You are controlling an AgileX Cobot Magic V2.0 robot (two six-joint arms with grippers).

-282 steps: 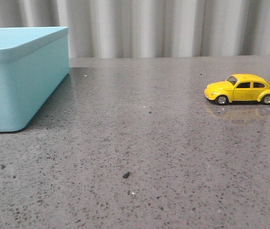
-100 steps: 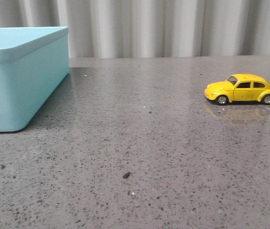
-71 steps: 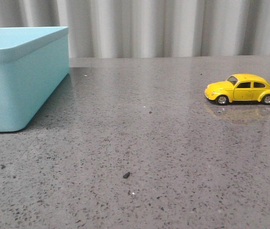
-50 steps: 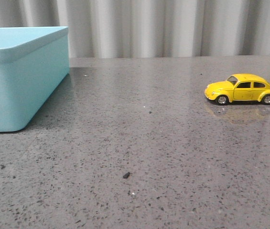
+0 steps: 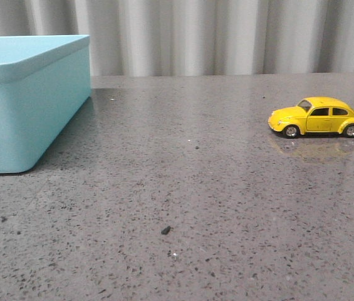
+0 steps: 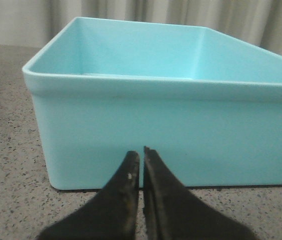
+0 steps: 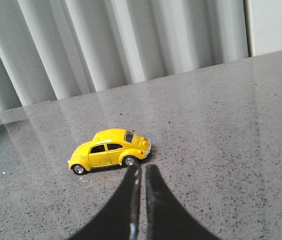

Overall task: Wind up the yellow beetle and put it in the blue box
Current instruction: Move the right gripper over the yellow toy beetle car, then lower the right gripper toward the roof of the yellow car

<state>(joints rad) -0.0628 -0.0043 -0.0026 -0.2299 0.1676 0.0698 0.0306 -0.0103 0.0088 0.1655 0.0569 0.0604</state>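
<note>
Your yellow beetle [image 5: 316, 117] sits on the worktop [image 5: 195, 188] at the right, well apart from the blue box [image 5: 26, 94] at the left, and both arms' fingers [image 6: 141, 172] [image 7: 141, 182] are closed together, empty.

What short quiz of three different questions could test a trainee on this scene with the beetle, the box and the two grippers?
1. True or false: the beetle already lies inside the box.
2. Multiple choice: in the front view, where does the beetle stand? A) on the table, right side; B) on the box rim; C) between the fingers of a gripper.
3. Short answer: how do the fingers of the left gripper and the right gripper stand, and do they hold anything?

Key
1. False: it stands on the table, far from the box.
2. A.
3. Both are shut, fingers nearly together, and hold nothing.
</note>
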